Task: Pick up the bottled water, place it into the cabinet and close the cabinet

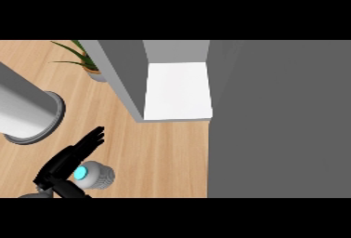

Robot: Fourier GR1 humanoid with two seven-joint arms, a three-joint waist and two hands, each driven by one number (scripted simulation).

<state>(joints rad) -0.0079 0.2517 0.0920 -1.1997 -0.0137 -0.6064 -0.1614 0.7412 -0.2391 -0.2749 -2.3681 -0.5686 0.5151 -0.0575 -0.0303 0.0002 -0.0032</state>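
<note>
Bottled water (pixel 93 175) upright on counter, touching left robot hand (pixel 68 160), fingers straight.

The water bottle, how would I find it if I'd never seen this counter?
Start at the open grey cabinet, then go down-left across the wooden counter. Beside the black left hand stands the bottled water: seen from above, round and pale, the only thing with a bright blue cap.
</note>
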